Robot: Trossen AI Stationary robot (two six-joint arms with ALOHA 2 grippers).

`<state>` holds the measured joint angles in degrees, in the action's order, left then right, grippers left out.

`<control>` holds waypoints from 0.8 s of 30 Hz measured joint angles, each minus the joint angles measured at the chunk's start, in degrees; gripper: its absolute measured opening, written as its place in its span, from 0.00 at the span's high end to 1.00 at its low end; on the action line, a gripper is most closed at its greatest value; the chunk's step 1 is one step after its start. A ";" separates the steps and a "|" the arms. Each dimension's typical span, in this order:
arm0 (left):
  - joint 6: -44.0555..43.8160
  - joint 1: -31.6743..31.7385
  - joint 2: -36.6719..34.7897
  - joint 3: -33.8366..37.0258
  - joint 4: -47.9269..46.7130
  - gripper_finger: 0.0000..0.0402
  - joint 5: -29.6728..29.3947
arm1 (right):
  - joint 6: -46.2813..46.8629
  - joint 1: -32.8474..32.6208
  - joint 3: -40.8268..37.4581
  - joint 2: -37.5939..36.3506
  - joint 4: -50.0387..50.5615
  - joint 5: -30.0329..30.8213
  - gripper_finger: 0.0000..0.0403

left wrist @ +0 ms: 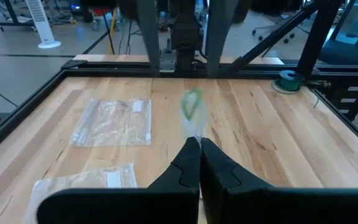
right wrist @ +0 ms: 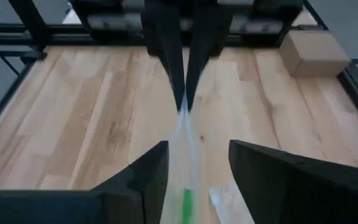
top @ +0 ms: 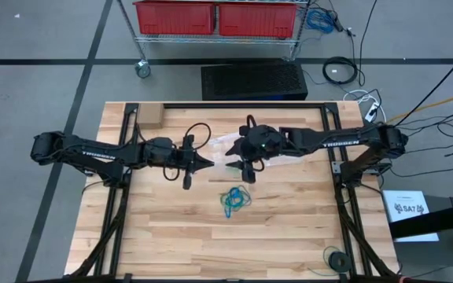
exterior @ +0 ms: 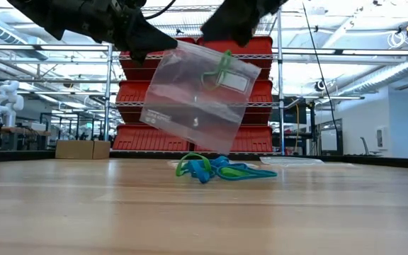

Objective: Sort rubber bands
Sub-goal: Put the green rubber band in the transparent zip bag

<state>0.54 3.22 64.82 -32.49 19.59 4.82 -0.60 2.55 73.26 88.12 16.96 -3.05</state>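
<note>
A clear plastic bag (exterior: 195,95) hangs tilted in the air above the middle of the table (top: 179,236), and one green rubber band (exterior: 217,69) shows through its upper part, inside or right at its mouth. The rest of the rubber bands (top: 233,200), green, teal and bright blue, lie in a small tangled heap on the wood just below the bag, a little nearer the front edge than the two grippers.

The left gripper (top: 208,163) has its fingers pressed together on one upper corner of the bag, holding it up. The right gripper (right wrist: 194,163) stands at the bag's other side with its fingers spread apart; the bag's edge and the green band hang below them, and no finger pinches the plastic.

Both arms reach in level from the left and right edges and meet over the table's centre, tips almost facing.

Two more clear bags (left wrist: 113,122) lie flat toward the back edge, and a small cardboard box (top: 149,117) sits near the back left corner.
</note>
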 joint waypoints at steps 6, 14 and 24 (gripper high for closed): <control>-0.06 0.00 0.00 0.00 1.16 1.00 -0.01 | 0.00 0.00 8.27 -0.07 11.73 0.09 0.64; -0.17 -0.22 0.22 0.00 4.34 1.00 -0.77 | 0.20 -1.00 9.74 -0.02 24.32 0.26 0.86; -0.26 -0.74 4.21 -0.02 9.00 1.00 -1.10 | 2.07 -2.45 9.74 -0.02 27.28 0.52 1.00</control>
<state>0.27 2.48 69.03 -32.51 28.59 3.72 1.47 0.10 83.00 88.09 44.25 -2.53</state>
